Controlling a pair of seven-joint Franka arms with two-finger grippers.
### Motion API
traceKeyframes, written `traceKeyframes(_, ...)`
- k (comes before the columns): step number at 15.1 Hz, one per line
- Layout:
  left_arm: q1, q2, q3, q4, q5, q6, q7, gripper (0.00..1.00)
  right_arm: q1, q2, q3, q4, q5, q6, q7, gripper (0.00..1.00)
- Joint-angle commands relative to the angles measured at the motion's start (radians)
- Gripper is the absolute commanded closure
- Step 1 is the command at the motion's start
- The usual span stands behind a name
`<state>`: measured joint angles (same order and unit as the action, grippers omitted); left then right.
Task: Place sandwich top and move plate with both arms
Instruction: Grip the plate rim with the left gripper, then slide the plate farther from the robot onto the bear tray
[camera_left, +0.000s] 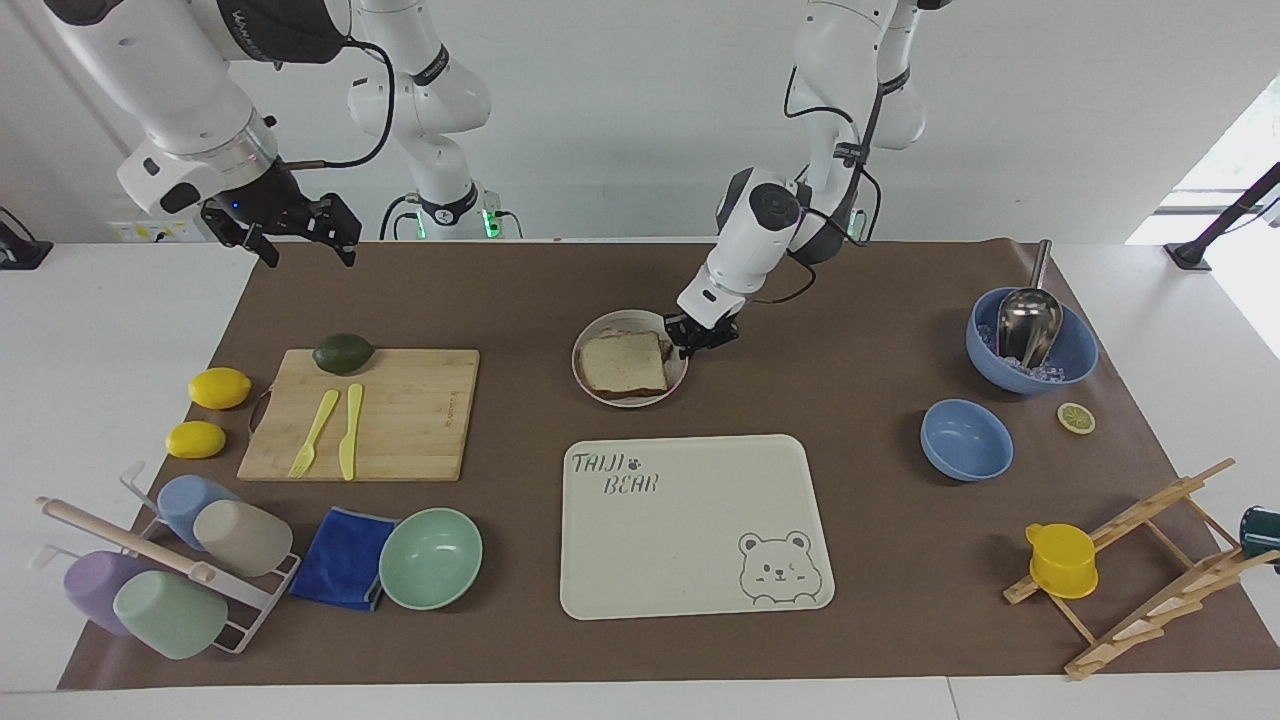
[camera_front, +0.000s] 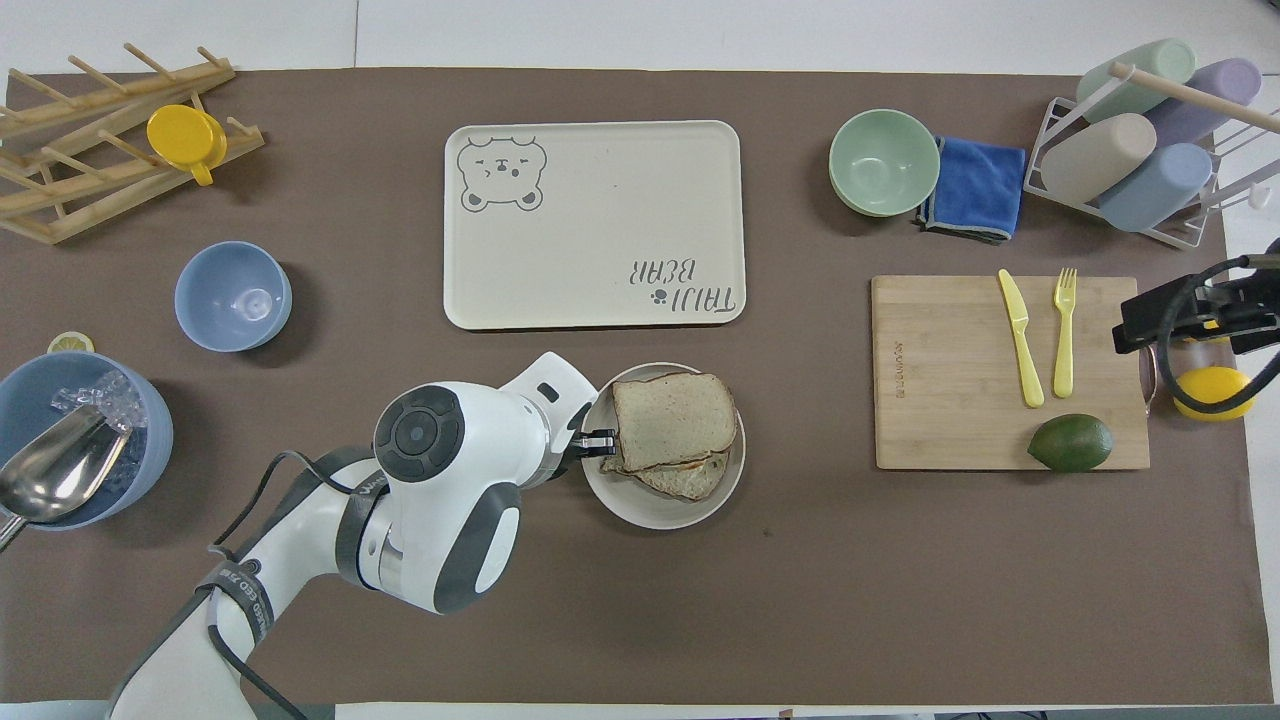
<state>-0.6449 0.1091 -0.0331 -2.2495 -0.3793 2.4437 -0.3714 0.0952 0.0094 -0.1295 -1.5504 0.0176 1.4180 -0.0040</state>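
Nearby, left pincer (camera_left: 701, 337) grips plate (camera_left: 596, 391) rim; tray (camera_left: 690, 560) beside; right pincer (camera_left: 297, 238) open.

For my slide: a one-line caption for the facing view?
Left gripper grips the plate rim, sandwich top in place; right gripper waits raised.

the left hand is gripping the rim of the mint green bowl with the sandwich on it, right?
Not the green bowl: the left hand is at the rim of the plate, which carries the sandwich top. The facing view shows it; the rest holds.
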Motion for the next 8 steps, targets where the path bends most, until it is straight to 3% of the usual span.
traceKeyframes(1, 0.068, -0.037, 0.002, 0.089, -0.013, -0.173, 0.042, 1.0, -0.002, -0.014, 0.007, -0.008, 0.01, 0.016, -0.022, 0.0)
traceKeyframes(4, 0.105, -0.043, 0.004, 0.152, -0.05, -0.244, 0.069, 1.0, -0.002, -0.017, 0.016, -0.01, 0.009, 0.016, -0.021, 0.0)
traceKeyframes(8, 0.161, -0.005, 0.004, 0.24, -0.073, -0.247, 0.085, 1.0, -0.002, -0.017, 0.016, -0.011, 0.009, 0.016, -0.019, 0.0)
